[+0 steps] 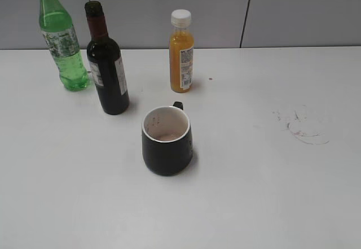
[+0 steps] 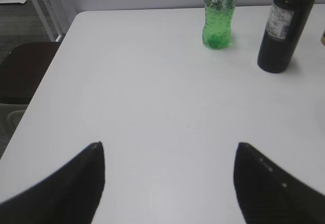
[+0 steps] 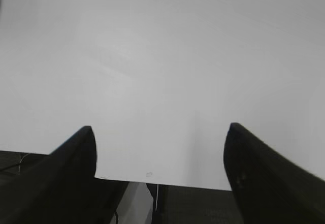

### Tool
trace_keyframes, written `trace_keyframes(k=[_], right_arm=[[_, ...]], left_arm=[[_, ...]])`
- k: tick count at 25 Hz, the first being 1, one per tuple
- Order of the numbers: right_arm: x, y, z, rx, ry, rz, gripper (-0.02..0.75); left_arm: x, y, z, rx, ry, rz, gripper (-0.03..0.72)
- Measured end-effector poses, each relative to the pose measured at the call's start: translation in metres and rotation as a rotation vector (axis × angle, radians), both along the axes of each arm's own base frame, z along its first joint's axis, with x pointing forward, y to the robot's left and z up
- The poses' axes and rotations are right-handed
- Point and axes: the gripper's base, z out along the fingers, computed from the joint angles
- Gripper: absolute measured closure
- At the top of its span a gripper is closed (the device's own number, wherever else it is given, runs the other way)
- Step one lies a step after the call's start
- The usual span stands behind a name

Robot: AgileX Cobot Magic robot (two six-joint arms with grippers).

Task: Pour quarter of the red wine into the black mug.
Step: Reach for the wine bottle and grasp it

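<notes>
The red wine (image 1: 108,74), a dark glass bottle with a dark red foil neck and no cap, stands upright left of centre; it also shows in the left wrist view (image 2: 283,28). The black mug (image 1: 167,140) with a white inside stands in front of it, handle pointing away, a trace of liquid at its bottom. My left gripper (image 2: 169,145) is open and empty over bare table, well short of the bottles. My right gripper (image 3: 159,127) is open and empty at the table's near edge. Neither gripper shows in the exterior view.
A green plastic bottle (image 1: 61,40) stands at the back left, also in the left wrist view (image 2: 219,13). An orange juice bottle (image 1: 181,52) with a white cap stands behind the mug. Reddish stain marks (image 1: 304,129) lie on the white table (image 1: 254,192) at right.
</notes>
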Motion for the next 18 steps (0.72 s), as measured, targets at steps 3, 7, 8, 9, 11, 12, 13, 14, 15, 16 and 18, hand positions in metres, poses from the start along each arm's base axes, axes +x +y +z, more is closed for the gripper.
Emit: trace_keyframes(k=[3, 7, 8, 9, 11, 12, 13, 14, 15, 16, 18], right_arm=[[-0.021, 0.0, -0.009, 0.0, -0.045, -0.002, 0.147], [-0.048, 0.001, -0.027, -0.001, -0.082, -0.003, 0.147], [-0.054, 0.001, -0.032, -0.001, -0.089, -0.003, 0.147], [-0.06, 0.001, -0.037, -0.001, -0.101, -0.003, 0.147], [-0.072, 0.002, -0.044, -0.002, -0.141, -0.004, 0.147], [-0.076, 0.002, -0.045, -0.004, -0.164, -0.004, 0.147], [-0.08, 0.002, -0.044, -0.005, -0.206, -0.005, 0.147], [-0.085, 0.002, -0.042, -0.005, -0.252, -0.007, 0.147], [-0.089, 0.002, -0.04, -0.006, -0.29, -0.008, 0.147], [-0.093, 0.002, -0.039, -0.007, -0.328, -0.008, 0.147], [-0.102, 0.002, -0.036, -0.008, -0.399, -0.009, 0.147]], left_arm=[[0.0, 0.0, 0.0, 0.0, 0.0, 0.0, 0.099], [0.0, 0.0, 0.0, 0.0, 0.0, 0.0, 0.099], [0.0, 0.0, 0.0, 0.0, 0.0, 0.0, 0.099], [0.0, 0.0, 0.0, 0.0, 0.0, 0.0, 0.099], [0.0, 0.0, 0.0, 0.0, 0.0, 0.0, 0.099], [0.0, 0.0, 0.0, 0.0, 0.0, 0.0, 0.099], [0.0, 0.0, 0.0, 0.0, 0.0, 0.0, 0.099], [0.0, 0.0, 0.0, 0.0, 0.0, 0.0, 0.099], [0.0, 0.0, 0.0, 0.0, 0.0, 0.0, 0.099], [0.0, 0.0, 0.0, 0.0, 0.0, 0.0, 0.099], [0.0, 0.0, 0.0, 0.0, 0.0, 0.0, 0.099]])
